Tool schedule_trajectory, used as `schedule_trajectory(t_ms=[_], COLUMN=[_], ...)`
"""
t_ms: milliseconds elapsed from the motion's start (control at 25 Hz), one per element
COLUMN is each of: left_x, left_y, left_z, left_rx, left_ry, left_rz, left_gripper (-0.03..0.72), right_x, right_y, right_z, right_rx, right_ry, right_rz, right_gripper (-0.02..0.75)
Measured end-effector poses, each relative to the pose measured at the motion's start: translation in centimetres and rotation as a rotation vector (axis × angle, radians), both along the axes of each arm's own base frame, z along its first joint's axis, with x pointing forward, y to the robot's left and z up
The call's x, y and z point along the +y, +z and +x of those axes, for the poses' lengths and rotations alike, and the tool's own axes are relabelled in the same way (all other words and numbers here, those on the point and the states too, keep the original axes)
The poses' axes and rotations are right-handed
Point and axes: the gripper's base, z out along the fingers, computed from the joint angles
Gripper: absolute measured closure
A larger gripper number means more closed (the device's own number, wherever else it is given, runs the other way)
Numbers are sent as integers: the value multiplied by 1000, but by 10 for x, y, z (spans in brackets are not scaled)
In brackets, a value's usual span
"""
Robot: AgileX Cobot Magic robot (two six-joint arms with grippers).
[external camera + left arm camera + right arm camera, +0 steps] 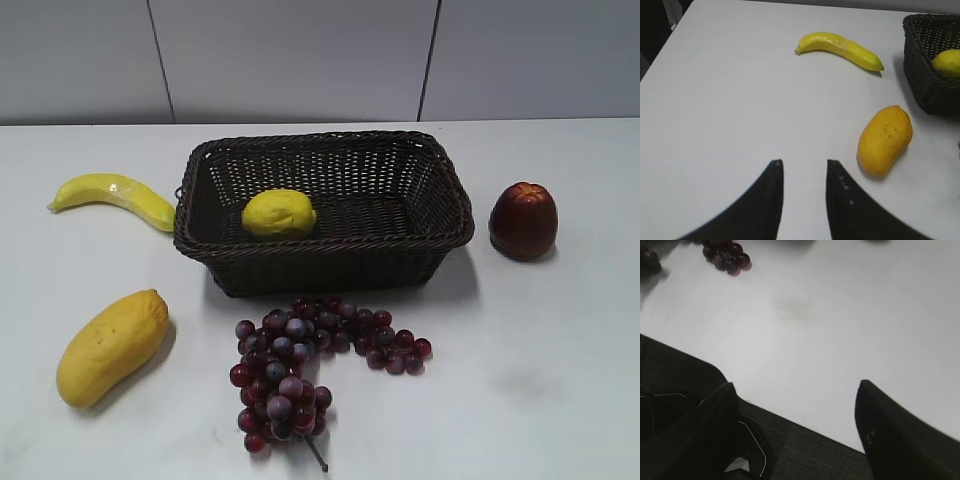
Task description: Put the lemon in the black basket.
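The bright yellow lemon (279, 213) lies inside the black basket (323, 245), at its left half, resting on the basket floor. In the left wrist view the lemon (947, 62) shows over the basket's rim (920, 75) at the right edge. My left gripper (803, 162) is open and empty over bare table, left of the mango. My right gripper (796, 385) is open and empty at the table's front edge. Neither gripper shows in the exterior view.
A banana (115, 196) lies left of the basket and a mango (110, 345) at the front left. A bunch of dark grapes (305, 365) lies in front of the basket. A dark red fruit (523, 220) stands to its right.
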Motion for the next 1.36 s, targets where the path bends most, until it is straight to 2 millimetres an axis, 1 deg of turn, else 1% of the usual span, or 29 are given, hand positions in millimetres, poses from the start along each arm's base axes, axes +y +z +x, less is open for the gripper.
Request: schedule_trajectory(t_ms=[320,520,680,800,920,1040,1360], left_x=[0,0,0,0,0,0,0], left_y=[0,0,0,0,0,0,0], left_z=[0,0,0,0,0,0,0], left_rx=[0,0,0,0,0,0,0], left_ry=[0,0,0,0,0,0,0], left_rz=[0,0,0,0,0,0,0], left_gripper=[455,455,455,455,455,455,455], right_x=[-1,-5,-14,-20,-21,-21,-21], right_y=[1,4,7,8,8,8,8], right_z=[-1,-10,-21,-36,-48,-49,-49], right_rx=[-14,-77,-164,-268,-349,-362,-363], right_ry=[0,-21,-153,-279,-381,-426,-430], right_rz=[7,37,64,84,89,84,83], right_gripper=[150,150,150,150,150,150,150])
